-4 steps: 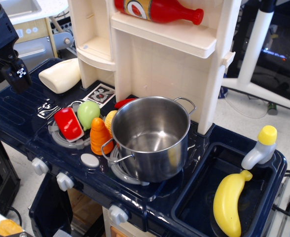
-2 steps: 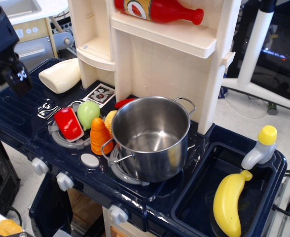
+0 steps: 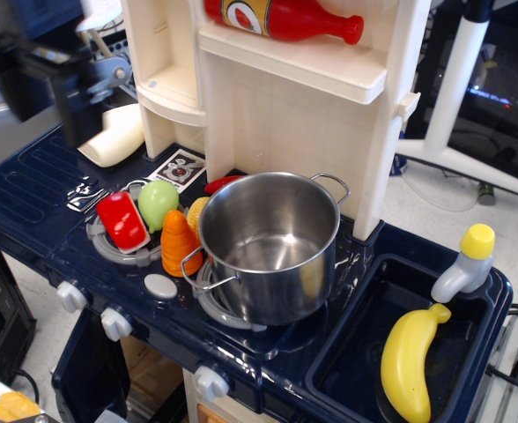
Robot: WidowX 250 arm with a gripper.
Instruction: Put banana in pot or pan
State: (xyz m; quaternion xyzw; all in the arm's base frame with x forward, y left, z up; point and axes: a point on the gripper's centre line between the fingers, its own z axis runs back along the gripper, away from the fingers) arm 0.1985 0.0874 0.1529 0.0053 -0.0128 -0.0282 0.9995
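The yellow banana [image 3: 410,359] lies in the dark blue sink basin [image 3: 351,352] at the lower right. The shiny steel pot [image 3: 272,242] stands empty on the stove burner at the centre. My gripper [image 3: 70,106] is a blurred black shape at the upper left, above the counter and far from both the banana and the pot. Its fingers are too blurred to tell whether they are open or shut, and nothing shows in them.
Red, green and orange toy vegetables [image 3: 149,220] sit left of the pot. A cream toy [image 3: 114,137] lies behind my gripper. A grey faucet with a yellow cap [image 3: 464,263] stands by the sink. The cream shelf unit [image 3: 294,97] holds a red bottle [image 3: 285,18].
My gripper has moved right and slightly up, from the far left edge toward the cream toy, and is now motion-blurred. The banana, the pot and the vegetables have not moved.
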